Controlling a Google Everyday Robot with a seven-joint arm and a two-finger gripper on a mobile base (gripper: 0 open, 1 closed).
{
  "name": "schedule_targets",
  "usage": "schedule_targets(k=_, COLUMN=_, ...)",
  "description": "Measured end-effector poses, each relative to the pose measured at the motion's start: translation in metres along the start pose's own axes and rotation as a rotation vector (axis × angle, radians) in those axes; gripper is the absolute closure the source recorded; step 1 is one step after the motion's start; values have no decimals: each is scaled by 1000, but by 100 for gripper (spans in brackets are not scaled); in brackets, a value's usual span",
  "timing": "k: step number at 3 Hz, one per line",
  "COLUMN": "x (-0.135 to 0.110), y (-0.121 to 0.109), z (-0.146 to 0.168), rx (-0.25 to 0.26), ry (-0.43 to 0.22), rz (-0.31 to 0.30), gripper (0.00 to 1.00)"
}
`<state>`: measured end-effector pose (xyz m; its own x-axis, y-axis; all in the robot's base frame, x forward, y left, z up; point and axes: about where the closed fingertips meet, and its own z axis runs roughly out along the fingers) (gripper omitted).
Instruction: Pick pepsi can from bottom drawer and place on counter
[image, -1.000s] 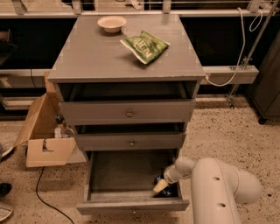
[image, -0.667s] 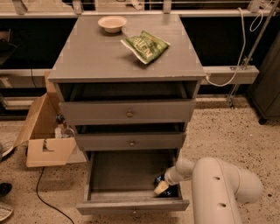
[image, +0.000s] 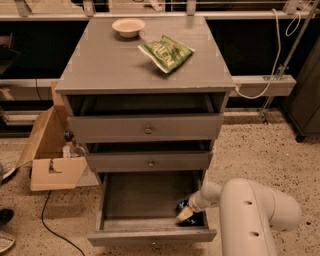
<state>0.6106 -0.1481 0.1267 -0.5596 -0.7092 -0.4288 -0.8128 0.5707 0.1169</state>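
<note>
The bottom drawer (image: 145, 200) is pulled open below the two upper drawers. The pepsi can (image: 183, 206) shows as a small dark blue shape in its front right corner, mostly hidden by my arm. My gripper (image: 186, 214) reaches down into that corner, right at the can. The white arm (image: 250, 210) comes in from the lower right. The counter (image: 115, 60) is the grey top of the cabinet, above.
A green chip bag (image: 166, 53) and a small white bowl (image: 128, 26) lie on the counter. An open cardboard box (image: 52, 155) stands on the floor to the left of the cabinet. A cable (image: 50, 220) runs across the speckled floor.
The arm and gripper have barely moved; they stay at the can in the drawer's front right corner.
</note>
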Motion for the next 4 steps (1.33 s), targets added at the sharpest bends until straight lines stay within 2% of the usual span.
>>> schedule_targets(k=2, x=16, y=8, z=-5, rx=5, ry=8, rz=11, gripper=61)
schedule_targets(k=3, x=15, y=8, z=-5, rx=5, ry=8, rz=11, gripper=85)
schedule_targets(k=4, x=10, y=19, z=-27, rx=-14, ry=-50, rz=-45, gripper=100)
